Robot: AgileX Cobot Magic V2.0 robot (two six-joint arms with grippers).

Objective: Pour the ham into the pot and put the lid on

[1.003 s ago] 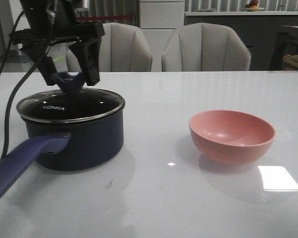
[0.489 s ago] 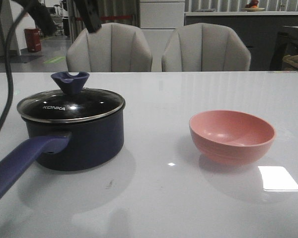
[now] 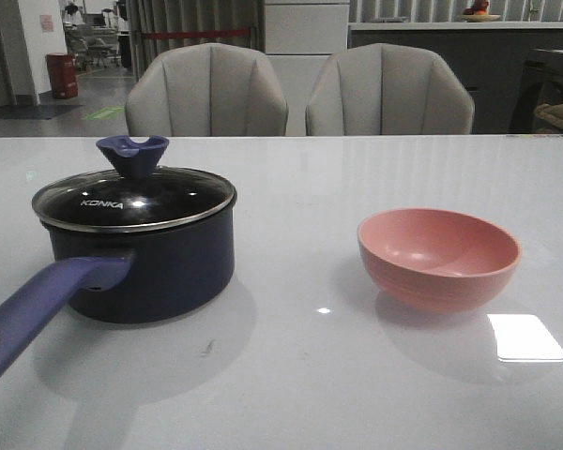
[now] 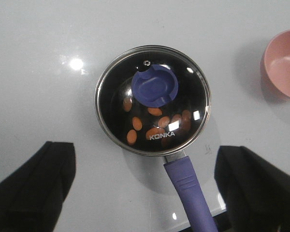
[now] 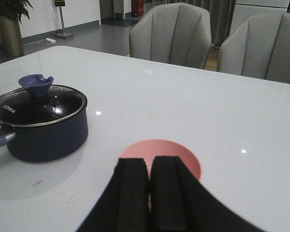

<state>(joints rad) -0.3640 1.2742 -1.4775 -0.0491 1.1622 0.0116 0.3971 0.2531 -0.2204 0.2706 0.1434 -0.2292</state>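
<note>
Glass lid point(image 4: 152, 99) sits on the pot point(image 3: 141, 267), ham point(image 4: 154, 126) inside; fragile, best lifted by its knob point(image 4: 155, 87). Left pincer point(image 4: 145, 186) open, right pincer point(image 5: 149, 193) closed, empty.

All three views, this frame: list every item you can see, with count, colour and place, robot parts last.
Pot: one, dark navy, purple handle, table's left.
Lid: one, glass with steel rim and purple knob, seated on the pot.
Ham: several orange pieces, inside the pot under the lid.
Bowl: one, pink, table's right, empty.
Table: one, glossy white.
Chairs: two, grey, behind the table.
Left gripper: black, open, above the pot.
Right gripper: black, shut, above the bowl.
</note>
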